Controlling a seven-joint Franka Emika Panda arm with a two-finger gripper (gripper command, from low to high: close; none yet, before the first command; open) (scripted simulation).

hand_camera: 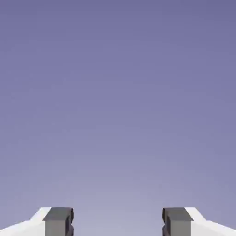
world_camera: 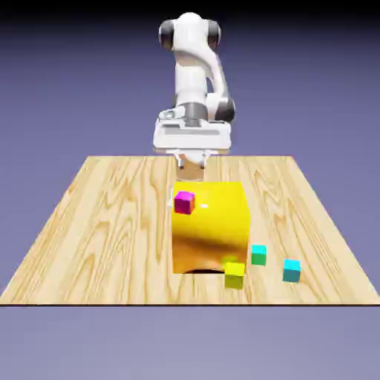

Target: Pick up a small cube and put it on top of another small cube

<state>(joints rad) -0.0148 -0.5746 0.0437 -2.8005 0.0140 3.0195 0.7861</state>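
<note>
The wooden table [world_camera: 111, 223] carries a big yellow block [world_camera: 211, 226]; the teal cube [world_camera: 258, 255] sits just beside it, on the exterior view's right. The gripper [hand_camera: 118, 223] holds nothing, fingers [hand_camera: 58, 221] spread apart.

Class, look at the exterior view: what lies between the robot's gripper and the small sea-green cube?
The big yellow block stands between the gripper and the small sea-green cube, with a magenta cube on its top. Only the exterior view shows this.
</note>
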